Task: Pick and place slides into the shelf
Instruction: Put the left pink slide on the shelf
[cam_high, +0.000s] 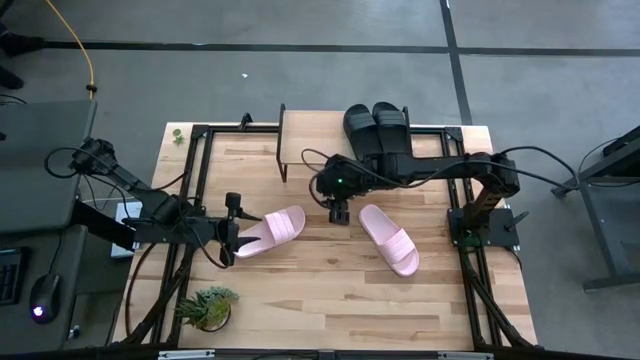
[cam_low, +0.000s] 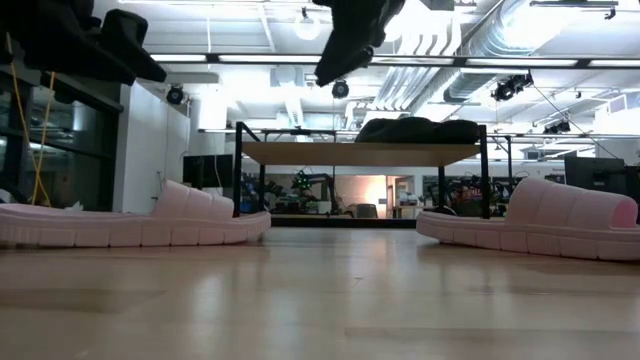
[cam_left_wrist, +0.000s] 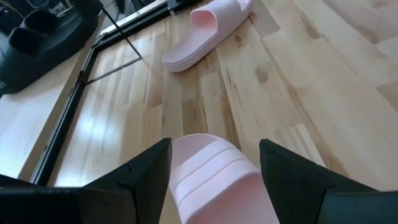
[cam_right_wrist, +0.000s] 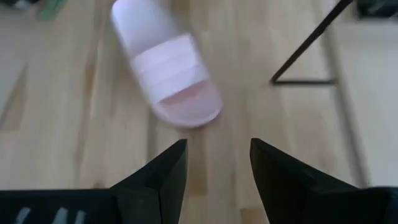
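Note:
Two black slides (cam_high: 375, 125) lie side by side on the right half of the shelf (cam_high: 310, 140), soles down; the low view shows them on the shelf top (cam_low: 415, 130). Two pink slides rest sole-down on the table, one to the left (cam_high: 272, 230) and one to the right (cam_high: 388, 238). My left gripper (cam_high: 232, 238) hovers open over the left pink slide's heel end (cam_left_wrist: 211, 180), one finger on each side and apart from it. My right gripper (cam_high: 338, 208) hangs open above the bare table between the pink slides, in front of the shelf.
A small potted plant (cam_high: 205, 305) stands near the table's near left corner. A black frame (cam_high: 200, 180) runs along the table's sides. The left half of the shelf top is bare, and wood shows between and in front of the pink slides.

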